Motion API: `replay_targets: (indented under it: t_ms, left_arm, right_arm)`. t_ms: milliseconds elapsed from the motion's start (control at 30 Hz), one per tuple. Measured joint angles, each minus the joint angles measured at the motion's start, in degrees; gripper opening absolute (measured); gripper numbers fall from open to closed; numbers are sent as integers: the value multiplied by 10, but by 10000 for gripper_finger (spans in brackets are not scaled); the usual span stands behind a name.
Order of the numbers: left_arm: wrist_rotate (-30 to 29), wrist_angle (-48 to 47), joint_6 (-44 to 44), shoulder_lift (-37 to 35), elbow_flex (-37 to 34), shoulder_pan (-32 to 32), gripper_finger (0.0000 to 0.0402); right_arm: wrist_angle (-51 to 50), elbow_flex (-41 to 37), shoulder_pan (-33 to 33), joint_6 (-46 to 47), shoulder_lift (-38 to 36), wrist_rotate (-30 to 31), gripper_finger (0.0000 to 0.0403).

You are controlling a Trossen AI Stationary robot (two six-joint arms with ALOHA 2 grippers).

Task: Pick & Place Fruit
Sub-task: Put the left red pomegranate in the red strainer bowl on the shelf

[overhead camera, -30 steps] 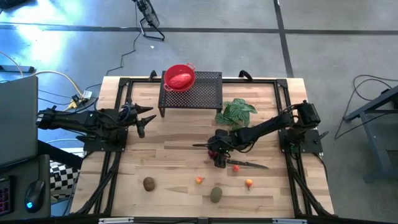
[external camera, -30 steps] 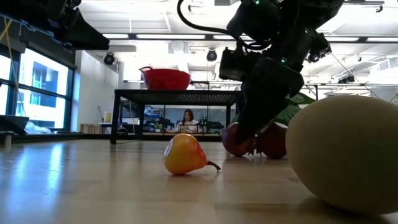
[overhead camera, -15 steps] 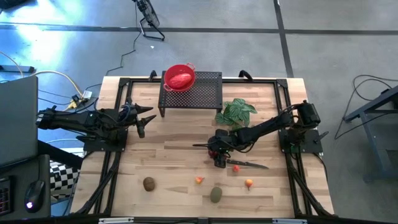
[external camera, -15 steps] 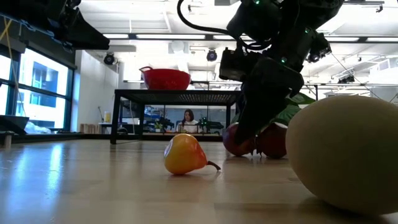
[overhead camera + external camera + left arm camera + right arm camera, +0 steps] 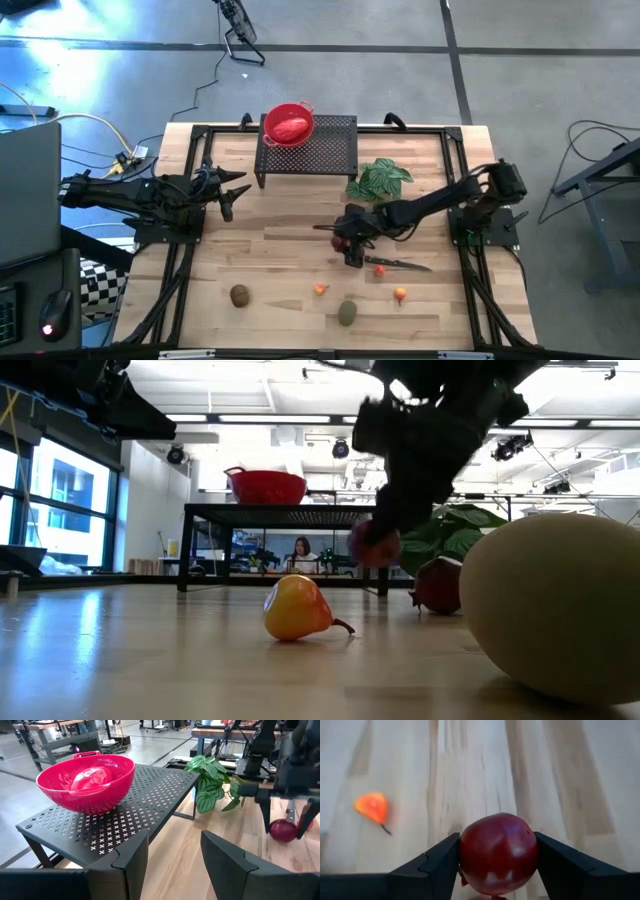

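Your surface [image 5: 280, 255] fills mid-frame in the high view. At centre, your right end effector [image 5: 341, 238] is clamped on a dark-red round fruit [image 5: 498, 852], lifted off the wood. Your left end effector [image 5: 228, 190], at left, sits parted and empty.

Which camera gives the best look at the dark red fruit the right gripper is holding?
The right wrist view: the dark-red fruit fills the frame between the right gripper's fingers. The low view shows it lifted off the table, the left wrist view shows it small, and the high view barely shows it.
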Motion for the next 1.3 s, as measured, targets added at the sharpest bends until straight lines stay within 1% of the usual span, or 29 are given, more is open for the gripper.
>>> replay_targets:
  t_ms: [100, 233, 400, 533, 600, 667, 867, 1000, 1167, 1300]
  left_arm:
    - [0, 0, 0, 0, 0, 0, 175]
    - [0, 0, 0, 0, 0, 0, 175]
    - [0, 0, 0, 0, 0, 0, 175]
    - [0, 0, 0, 0, 0, 0, 175]
    - [0, 0, 0, 0, 0, 0, 175]
    - [0, 0, 0, 0, 0, 0, 175]
    - [0, 0, 0, 0, 0, 0, 175]
    - [0, 0, 0, 0, 0, 0, 175]
    - [0, 0, 0, 0, 0, 0, 175]
    - [0, -1, 0, 0, 0, 0, 175]
  right_arm:
    - [6, 0, -8, -4, -30, 2, 229]
    - [34, 0, -21, -19, -70, 34, 229]
    - [107, 0, -48, -61, -113, 79, 229]
    - [180, 0, -73, -94, -130, 80, 229]
    - [214, 1, -85, -107, -130, 79, 229]
    - [222, 6, -97, -117, -130, 79, 229]
    - [217, 56, -127, -148, -125, 103, 229]
    - [211, 94, -154, -173, -125, 100, 229]
    - [193, 144, -196, -175, -98, 65, 229]
    - [185, 197, -221, -170, -37, 27, 229]
